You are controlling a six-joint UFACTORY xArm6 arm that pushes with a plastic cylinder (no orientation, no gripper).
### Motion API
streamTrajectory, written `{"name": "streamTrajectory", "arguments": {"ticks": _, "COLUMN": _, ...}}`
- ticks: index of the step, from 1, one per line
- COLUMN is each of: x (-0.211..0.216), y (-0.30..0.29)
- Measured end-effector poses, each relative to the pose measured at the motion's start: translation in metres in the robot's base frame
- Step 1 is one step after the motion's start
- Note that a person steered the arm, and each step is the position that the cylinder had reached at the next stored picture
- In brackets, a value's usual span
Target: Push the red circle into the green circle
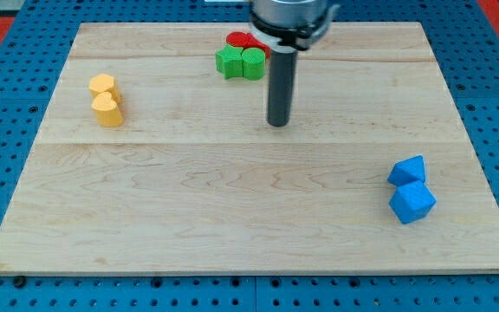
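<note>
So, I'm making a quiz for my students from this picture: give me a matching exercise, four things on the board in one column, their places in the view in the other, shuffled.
Things:
1. yellow blocks
2. blue blocks
3. green blocks
4. my tip

Places:
A. view's right, toward the bottom
B. near the middle, below and right of the red and green cluster, touching no block
C. view's left, upper half
D. view's top, just below the red blocks

Pairs: 1-C, 2-A, 3-D, 4-B
</note>
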State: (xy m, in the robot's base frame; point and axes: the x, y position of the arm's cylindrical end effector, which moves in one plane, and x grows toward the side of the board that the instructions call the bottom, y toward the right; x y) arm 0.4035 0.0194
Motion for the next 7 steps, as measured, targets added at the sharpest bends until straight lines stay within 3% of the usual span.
{"name": "streamTrajectory", "arguments": {"ticks": 3, "x": -0.034, "y": -0.123}}
{"name": "streamTrajectory", "arguments": {"ticks": 6, "x": -0.144, "y": -0.118}}
{"name": "streamTrajectory", "arguments": {"ticks": 7, "x": -0.172, "y": -0.084}}
